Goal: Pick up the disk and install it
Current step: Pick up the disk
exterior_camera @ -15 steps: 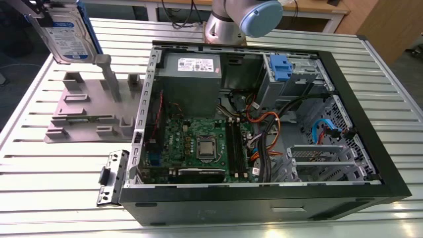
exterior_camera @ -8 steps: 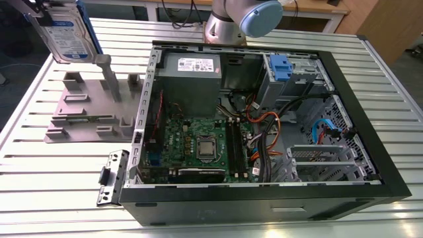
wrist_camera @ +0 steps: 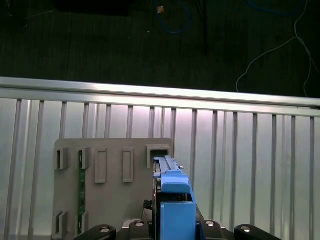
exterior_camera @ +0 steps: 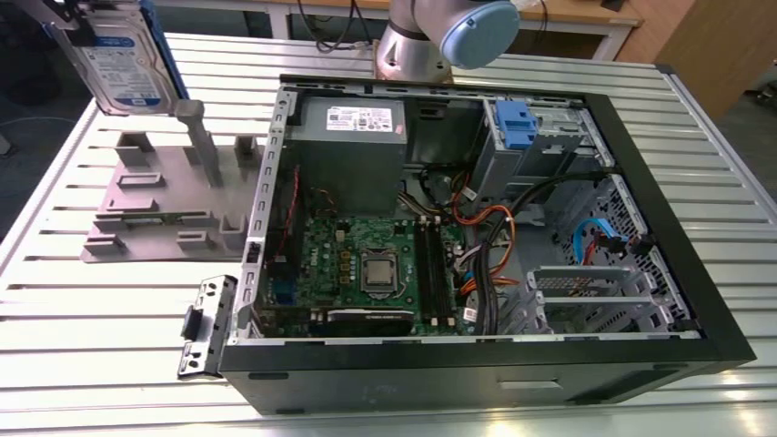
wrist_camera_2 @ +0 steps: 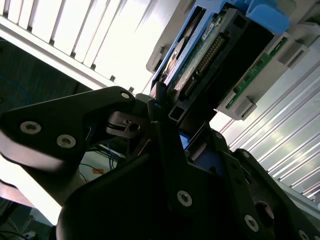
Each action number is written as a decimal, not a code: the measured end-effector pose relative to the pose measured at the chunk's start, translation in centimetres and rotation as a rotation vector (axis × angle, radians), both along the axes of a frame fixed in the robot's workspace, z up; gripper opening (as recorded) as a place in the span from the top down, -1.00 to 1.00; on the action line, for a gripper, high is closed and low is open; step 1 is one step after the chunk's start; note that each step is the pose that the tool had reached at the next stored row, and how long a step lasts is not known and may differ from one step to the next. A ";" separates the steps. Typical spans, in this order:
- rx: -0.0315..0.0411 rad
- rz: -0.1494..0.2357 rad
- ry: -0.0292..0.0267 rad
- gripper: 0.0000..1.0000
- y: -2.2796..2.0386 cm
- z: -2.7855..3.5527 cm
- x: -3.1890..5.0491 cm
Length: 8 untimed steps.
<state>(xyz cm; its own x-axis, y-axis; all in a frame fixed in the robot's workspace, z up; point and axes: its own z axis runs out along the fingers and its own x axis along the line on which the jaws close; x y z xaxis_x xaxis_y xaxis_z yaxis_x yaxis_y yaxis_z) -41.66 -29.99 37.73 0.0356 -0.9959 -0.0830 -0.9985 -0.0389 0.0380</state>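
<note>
Up close, the open computer case (exterior_camera: 486, 369) sits by the near edge of the metal table (exterior_camera: 109, 350). Farther back, along the edge on the exterior view's left, is the grey stand (exterior_camera: 140, 205). Over the far corner there, the claw (wrist_camera_2: 157, 107) squeezes the disk (exterior_camera: 122, 55), held upright in the air.

Flat silver disk (exterior_camera: 119, 56) with white-and-blue label, blue bracket (wrist_camera: 176, 207) round the edges. Held upright on edge, slightly tilted, clamped between the fingers (wrist_camera_2: 167, 150) and reaching out past their tips, green circuit-board side showing.
</note>
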 end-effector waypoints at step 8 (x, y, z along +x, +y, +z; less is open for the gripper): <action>0.0000 0.000 0.0000 0.27 0.00 0.21 0.00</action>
<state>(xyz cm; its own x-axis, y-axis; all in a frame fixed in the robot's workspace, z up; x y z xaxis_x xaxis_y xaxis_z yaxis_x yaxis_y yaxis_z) -41.66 -29.99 37.94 0.0356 -0.9959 -0.0830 -0.9985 -0.0389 0.0379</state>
